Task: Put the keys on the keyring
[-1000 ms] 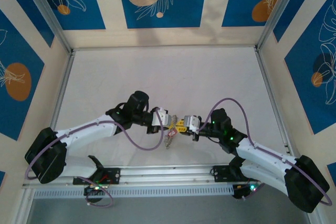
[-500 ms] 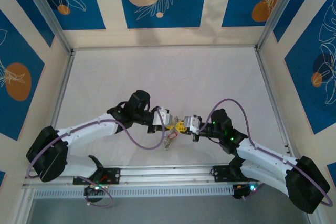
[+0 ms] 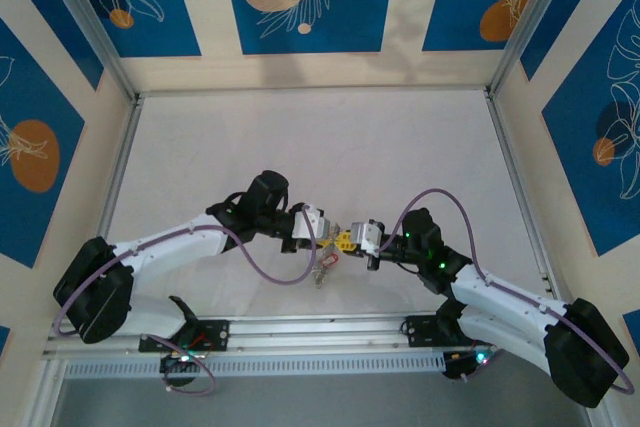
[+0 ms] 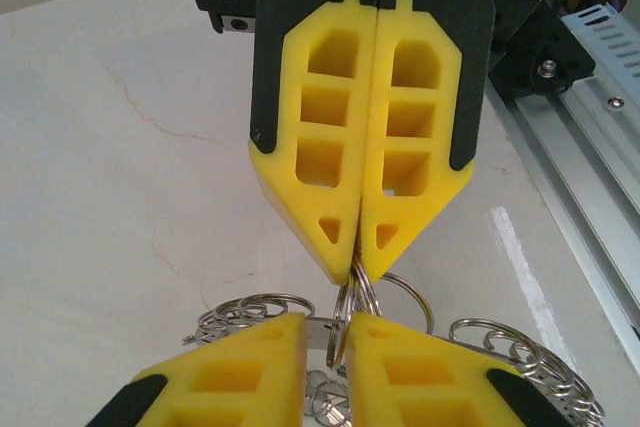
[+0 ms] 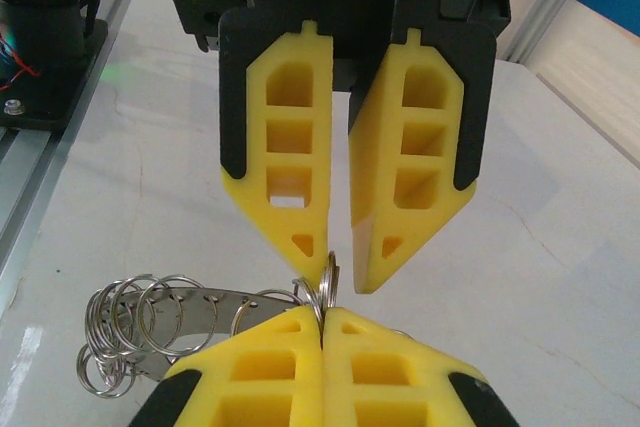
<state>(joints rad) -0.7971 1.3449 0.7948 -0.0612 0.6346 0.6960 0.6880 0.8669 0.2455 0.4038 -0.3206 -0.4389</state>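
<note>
While the right tool clenches the keyring, the left tool stands slightly parted around it, contact unclear.

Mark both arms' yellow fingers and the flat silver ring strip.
Left arm's yellow plastic fingers (image 5: 372,167): right wrist view, side face.
Right arm's yellow plastic fingers (image 4: 305,200): left wrist view, lower face.
Flat silver metal ring strip (image 5: 193,310): right wrist view, strip's middle.
</note>
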